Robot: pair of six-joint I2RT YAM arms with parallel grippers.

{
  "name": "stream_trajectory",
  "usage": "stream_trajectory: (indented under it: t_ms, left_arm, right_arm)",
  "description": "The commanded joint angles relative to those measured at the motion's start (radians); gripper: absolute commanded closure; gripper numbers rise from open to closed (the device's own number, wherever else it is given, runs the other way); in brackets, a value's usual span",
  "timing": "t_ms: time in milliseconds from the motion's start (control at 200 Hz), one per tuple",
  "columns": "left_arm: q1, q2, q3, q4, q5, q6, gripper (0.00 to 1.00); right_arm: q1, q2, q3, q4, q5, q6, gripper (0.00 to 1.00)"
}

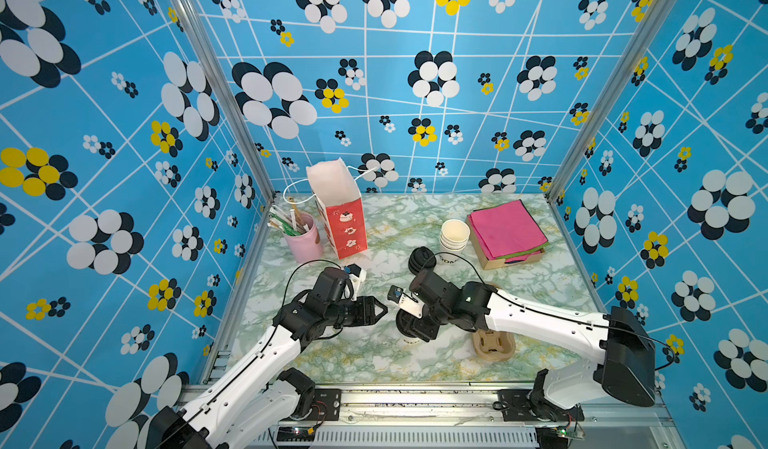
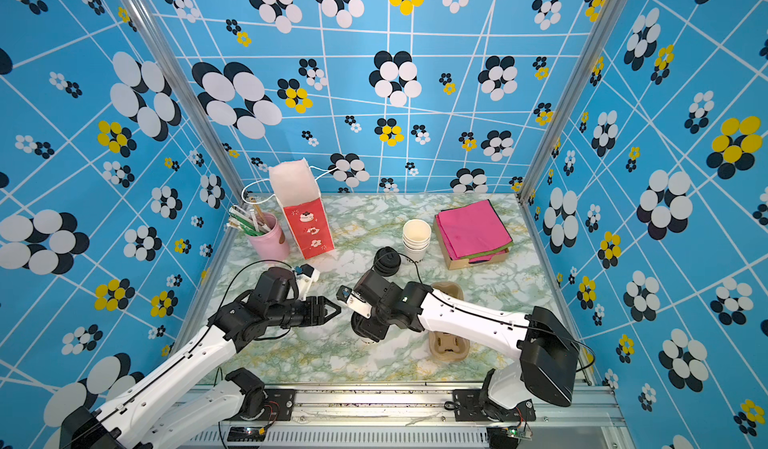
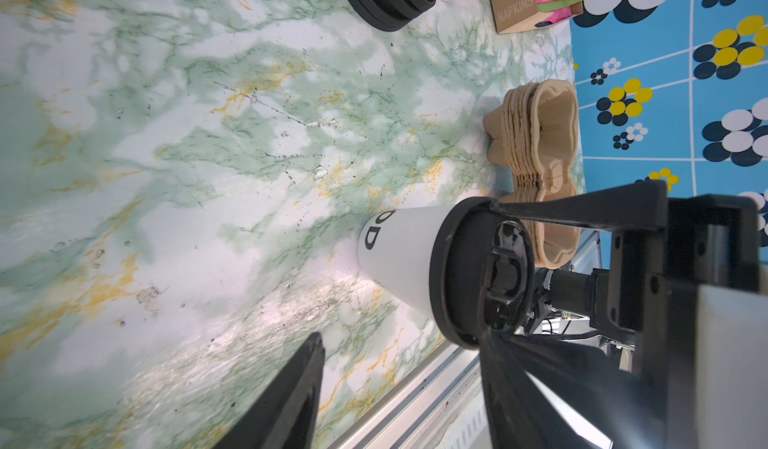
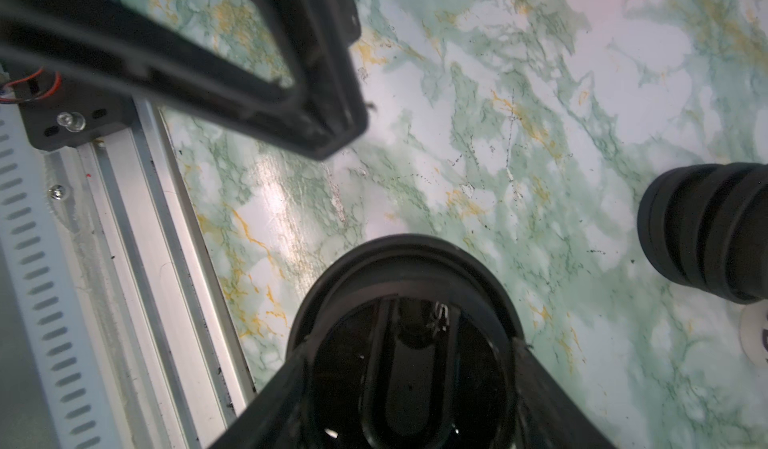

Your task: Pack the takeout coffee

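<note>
Lower edge of both top views: aluminium rail (image 1: 415, 401). Behind it we see the table (image 1: 374, 359), green-white marble print with yellow veins; dark specks show on it in the wrist views. Lower centre-right sits a stack of brown pulp cup carriers (image 1: 492, 345). Mid-frame, a stack of black lids (image 1: 422, 260) is just beside a stack of white cups (image 1: 454, 235). Right of those is a cardboard napkin box (image 1: 488, 260), pink napkins on top. At the back, centre-left, a red paper bag (image 1: 340, 222) stands upright with a pink holder (image 1: 301, 241) of sticks beside it. Blue flower-print walls (image 1: 415, 93) close three sides.

We find the takeout coffee (image 3: 399, 255) upright at lower centre, just left of the carriers: white paper cup, dark letters near the base, black lid. The right gripper (image 3: 486, 274) clamps the lid rim from both sides. The left gripper (image 1: 380, 310) is spread and empty, near the cup but apart from it.
</note>
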Motion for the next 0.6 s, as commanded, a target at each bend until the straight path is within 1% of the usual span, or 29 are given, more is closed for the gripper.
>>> stream_trajectory:
  t_ms: [0,170,320,450,595]
  left_arm:
    - [0.007,-0.007,-0.016,0.014,-0.010,0.002,0.38]
    - [0.008,-0.005,-0.019,0.023,-0.009,0.000,0.38]
    - [0.008,-0.007,-0.025,0.029,-0.007,-0.005,0.37]
    - [0.009,-0.013,-0.027,0.026,-0.008,-0.005,0.36]
    - [0.009,-0.021,-0.029,0.019,-0.011,-0.005,0.35]
  right_arm:
    - [-0.050,-0.052,-0.025,-0.064,0.032,0.013,0.46]
    - [-0.153,-0.116,-0.052,-0.071,0.037,-0.008,0.47]
    - [-0.267,-0.143,-0.053,-0.064,0.032,-0.025,0.47]
    - [-0.355,-0.129,-0.034,-0.050,0.012,-0.032,0.47]
    - [-0.427,-0.079,0.012,-0.045,0.002,-0.031,0.47]
